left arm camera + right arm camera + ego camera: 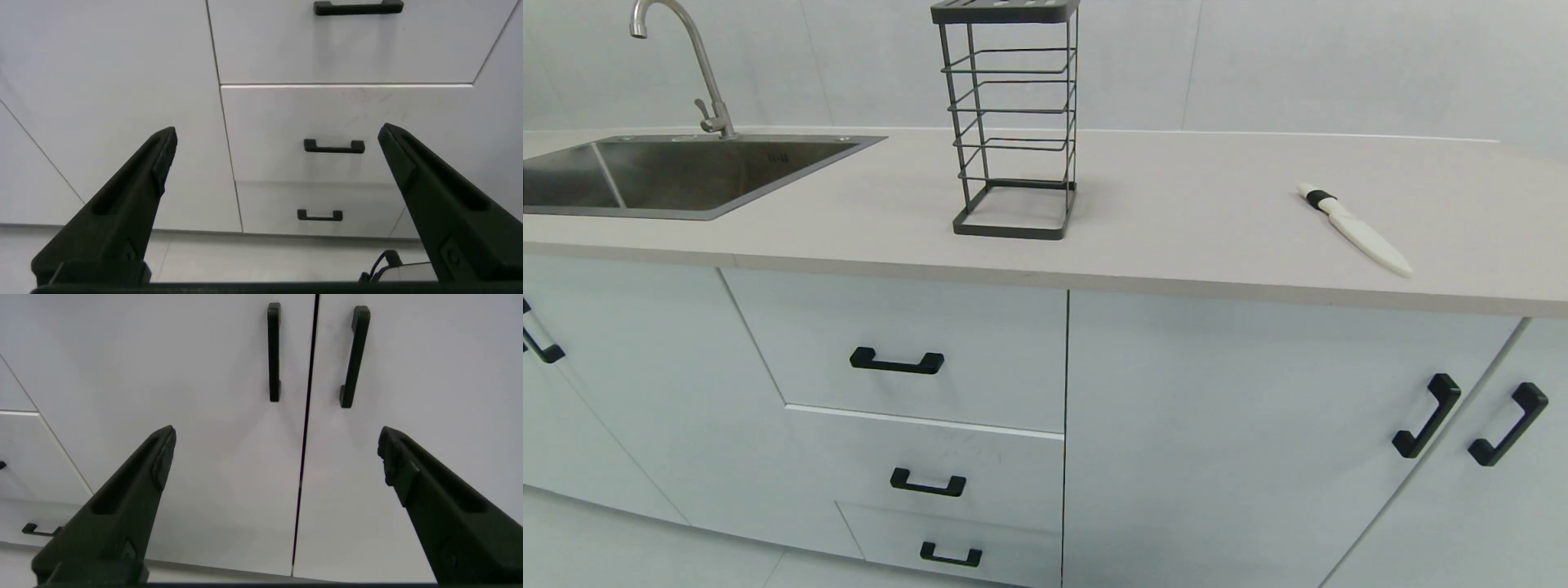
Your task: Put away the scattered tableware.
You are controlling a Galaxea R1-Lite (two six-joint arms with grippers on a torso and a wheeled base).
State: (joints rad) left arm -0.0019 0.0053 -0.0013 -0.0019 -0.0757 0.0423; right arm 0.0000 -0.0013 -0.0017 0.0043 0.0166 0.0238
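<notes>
Lying on counter [1192, 220], knife [1356, 231]; rack [1005, 11] top cut off

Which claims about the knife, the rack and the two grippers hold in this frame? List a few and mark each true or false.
1. The white knife lies on the countertop, to the right of the wire rack. True.
2. The wire rack stands in the sink. False: it stands on the countertop, to the right of the sink.
3. The left gripper is open. True.
4. The right gripper grips the white knife. False: it is open and holds nothing, facing the cabinet doors.
</notes>
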